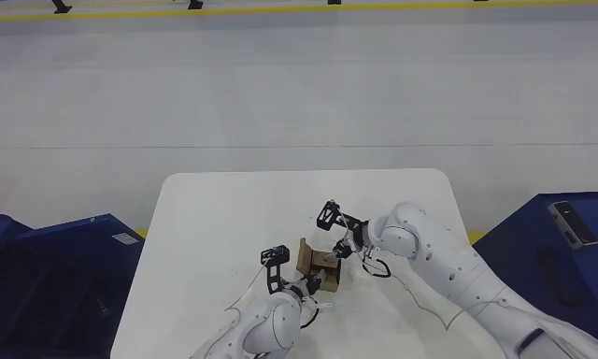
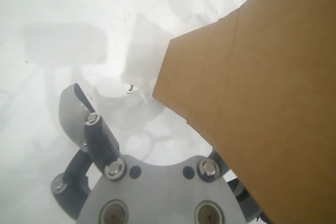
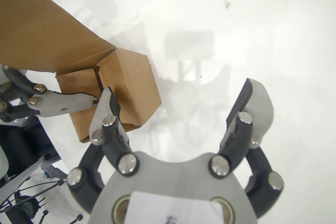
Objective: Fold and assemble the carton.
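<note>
A small brown carton (image 1: pixel 309 258) stands partly folded near the front middle of the white table (image 1: pixel 234 228), with one long flap (image 3: pixel 39 33) sticking up. My left gripper (image 1: pixel 316 282) sits at its near side, open. One of its fingers (image 2: pixel 74 101) is over bare table and the other is hidden behind the flap (image 2: pixel 257 83). In the right wrist view that left finger (image 3: pixel 68 101) lies across the carton's inner panel. My right gripper (image 3: pixel 178 101) is open at the carton's right side. One finger (image 3: pixel 106 109) touches the carton wall (image 3: pixel 131 88) and the other finger (image 3: pixel 249 101) hangs over the table.
Blue bins flank the table, one at the left (image 1: pixel 56 265) and one at the right (image 1: pixel 551 237) with a dark device (image 1: pixel 570 221) on it. The table's back and left parts are bare white surface.
</note>
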You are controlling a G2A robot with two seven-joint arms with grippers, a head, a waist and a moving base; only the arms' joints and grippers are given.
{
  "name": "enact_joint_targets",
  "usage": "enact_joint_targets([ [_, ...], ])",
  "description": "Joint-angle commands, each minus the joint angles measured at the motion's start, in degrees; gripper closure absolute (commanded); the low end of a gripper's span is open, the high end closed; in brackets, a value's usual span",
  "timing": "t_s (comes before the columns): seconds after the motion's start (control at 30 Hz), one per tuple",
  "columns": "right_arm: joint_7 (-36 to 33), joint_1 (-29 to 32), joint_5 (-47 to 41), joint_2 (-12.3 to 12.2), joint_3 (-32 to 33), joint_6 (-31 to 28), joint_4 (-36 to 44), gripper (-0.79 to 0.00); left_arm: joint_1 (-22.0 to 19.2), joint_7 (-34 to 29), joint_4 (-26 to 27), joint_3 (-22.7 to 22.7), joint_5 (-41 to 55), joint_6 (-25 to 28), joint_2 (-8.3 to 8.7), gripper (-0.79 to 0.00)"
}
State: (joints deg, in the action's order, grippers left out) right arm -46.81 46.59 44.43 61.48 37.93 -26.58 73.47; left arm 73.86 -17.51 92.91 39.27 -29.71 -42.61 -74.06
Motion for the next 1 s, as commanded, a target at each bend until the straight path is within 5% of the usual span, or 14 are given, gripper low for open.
enact_joint_targets([
  [0.0,-0.14,0.21,-0.31,-0.02,0.27,-0.33,0.32,-0.785,0.21,0.31,0.16,0.2,-0.22,0.22,-0.09,-0.785],
  [0.97,-1.45,2.89,3.18,-0.23,3.26,-0.29,1.78,-0.785,1.75,-2.05,0.12,0.98,-4.51,0.08,-1.45,-0.785],
])
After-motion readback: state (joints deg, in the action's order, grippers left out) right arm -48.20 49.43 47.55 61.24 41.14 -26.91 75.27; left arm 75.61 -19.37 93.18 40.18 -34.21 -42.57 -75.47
